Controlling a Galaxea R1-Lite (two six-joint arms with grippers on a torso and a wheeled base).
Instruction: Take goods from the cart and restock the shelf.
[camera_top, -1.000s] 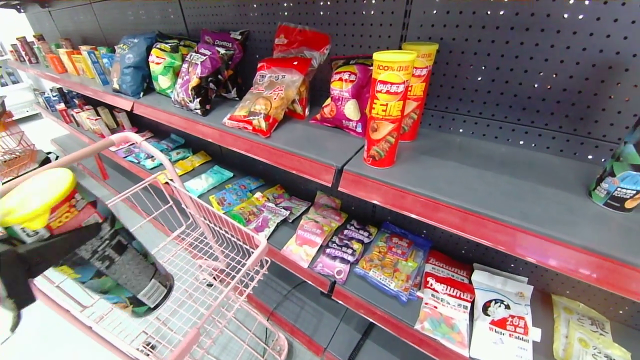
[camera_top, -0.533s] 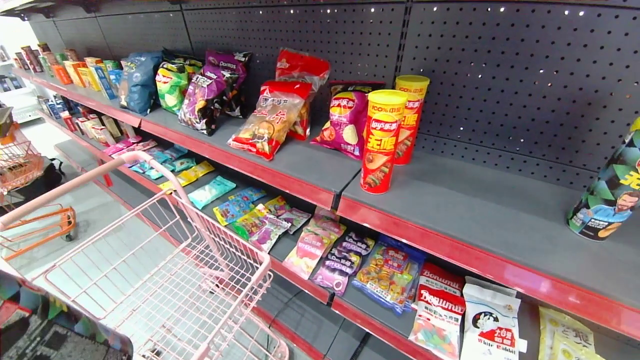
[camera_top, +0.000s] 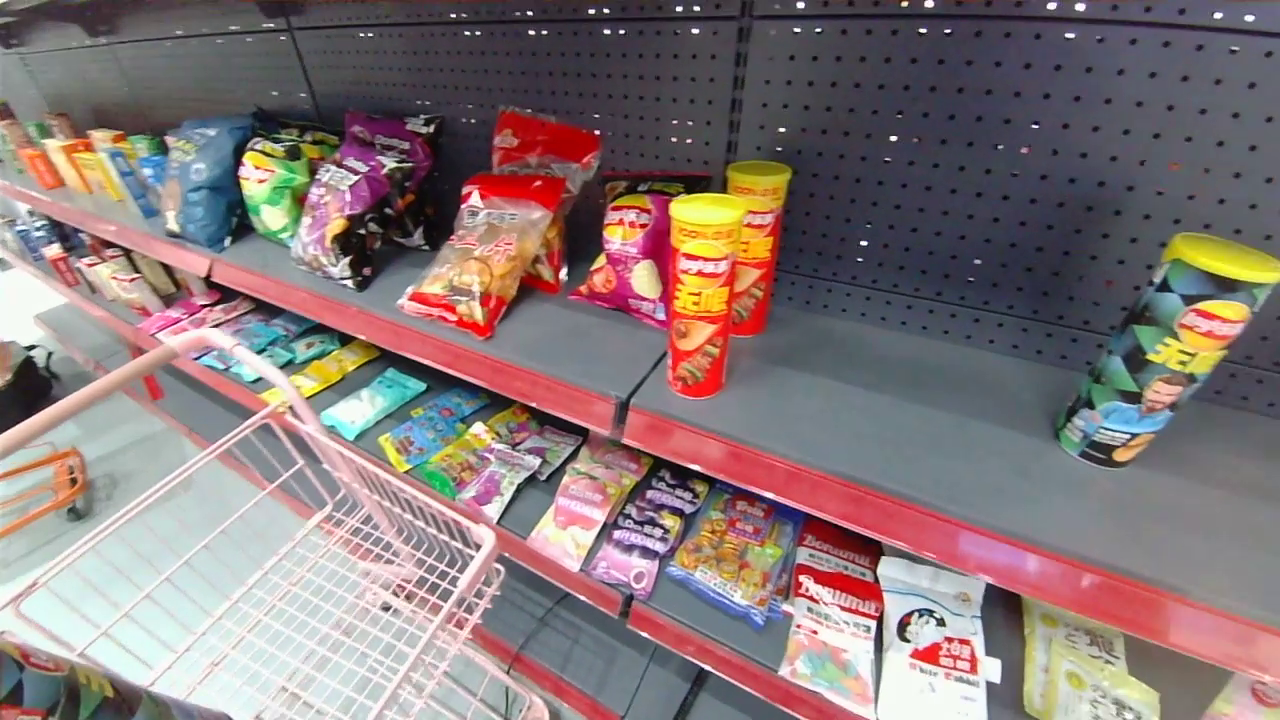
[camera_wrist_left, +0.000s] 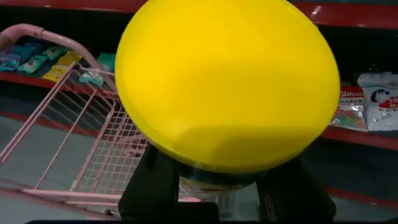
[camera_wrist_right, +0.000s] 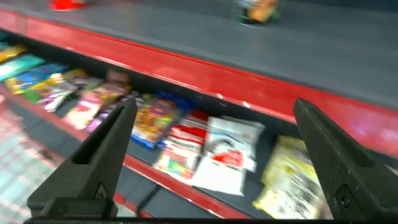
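Note:
My left gripper (camera_wrist_left: 217, 190) is shut on a tall chip can whose yellow lid (camera_wrist_left: 227, 81) faces the left wrist camera; it hangs above the pink cart (camera_wrist_left: 74, 124). A strip of the can's green and black pattern (camera_top: 50, 690) shows at the bottom left corner of the head view, beside the cart's rim (camera_top: 390, 480). My right gripper (camera_wrist_right: 217, 155) is open with nothing between its fingers (camera_wrist_right: 99, 162), in front of the lower shelf's snack bags (camera_wrist_right: 217, 155). The upper shelf (camera_top: 900, 430) carries two red cans (camera_top: 700, 300) and, far right, a green can (camera_top: 1160, 350).
Chip bags (camera_top: 480, 260) fill the upper shelf's left half; bare grey board lies between the red cans and the green can. Candy bags (camera_top: 740, 540) crowd the lower shelf. An orange cart's wheeled frame stands on the floor far left.
The whole head picture has shifted, so the camera moved; the green can on the shelf came fully into view. The held can sank from the left edge to the bottom left corner.

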